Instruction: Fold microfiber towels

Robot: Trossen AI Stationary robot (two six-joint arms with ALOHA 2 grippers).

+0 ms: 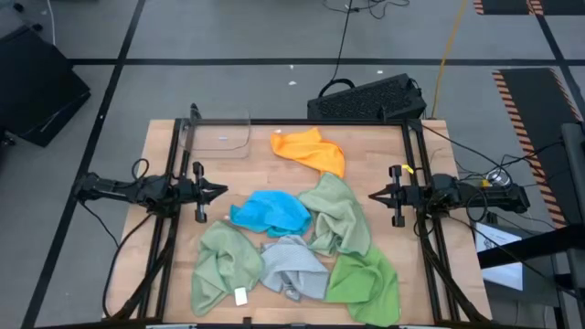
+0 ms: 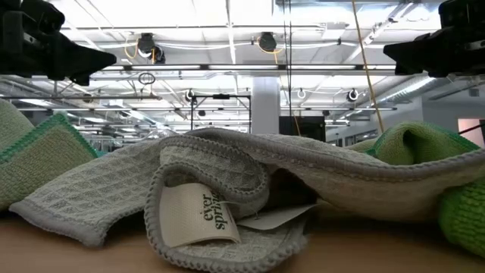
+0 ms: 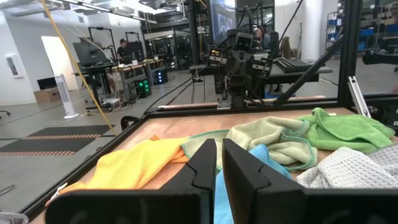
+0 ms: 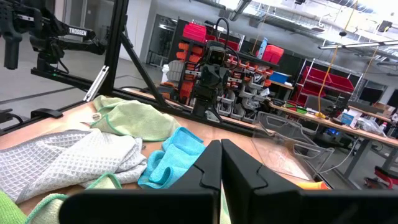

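Six microfiber towels lie crumpled on the wooden table [image 1: 174,137]. The orange one [image 1: 309,149] lies at the far side. The bright blue one [image 1: 271,212], two pale sage green ones [image 1: 336,215] [image 1: 224,263], the light grey one [image 1: 292,268] and the bright green one [image 1: 366,279] overlap in a loose heap toward the near edge. My left gripper [image 1: 219,191] [image 3: 219,142] hovers shut and level at the table's left side. My right gripper [image 1: 373,195] [image 4: 221,143] hovers shut and level at the right side. Both point inward above the towels and touch nothing.
A clear plastic tray [image 1: 219,134] stands at the table's far left corner. A black keyboard-like unit [image 1: 370,99] sits behind the far edge. Dark frame rails [image 1: 169,228] run along both sides of the table. A white label [image 2: 197,216] shows on the cloth nearest the low camera.
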